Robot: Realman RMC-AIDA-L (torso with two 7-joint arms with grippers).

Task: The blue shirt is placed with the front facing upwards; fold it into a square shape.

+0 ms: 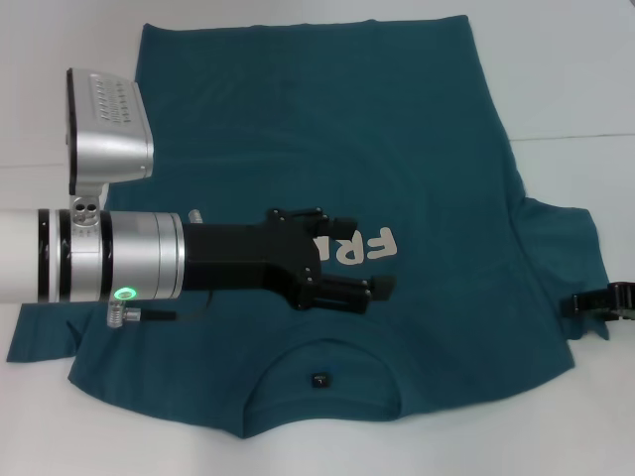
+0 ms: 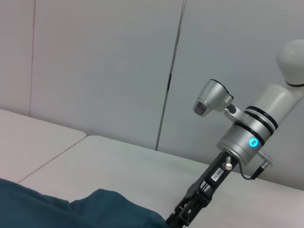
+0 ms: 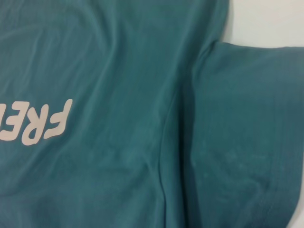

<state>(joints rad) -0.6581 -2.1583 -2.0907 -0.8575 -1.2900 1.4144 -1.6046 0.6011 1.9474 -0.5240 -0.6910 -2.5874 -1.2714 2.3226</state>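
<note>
Right now my left pincer (image 1: 382, 288) hovers, fingers wide open, above the flat dark teal-blue cotton T-shirt (image 1: 298, 129); my right pincer (image 1: 595, 302) sits at its sleeve, and I cannot tell its state.

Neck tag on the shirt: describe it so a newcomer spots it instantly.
A dark teal-blue cotton T-shirt lies flat on the white table, collar toward the robot. Inside its round neckline, below the left gripper, sits the small dark square tag, the only dark patch on the cloth; the lettering is cream.
</note>
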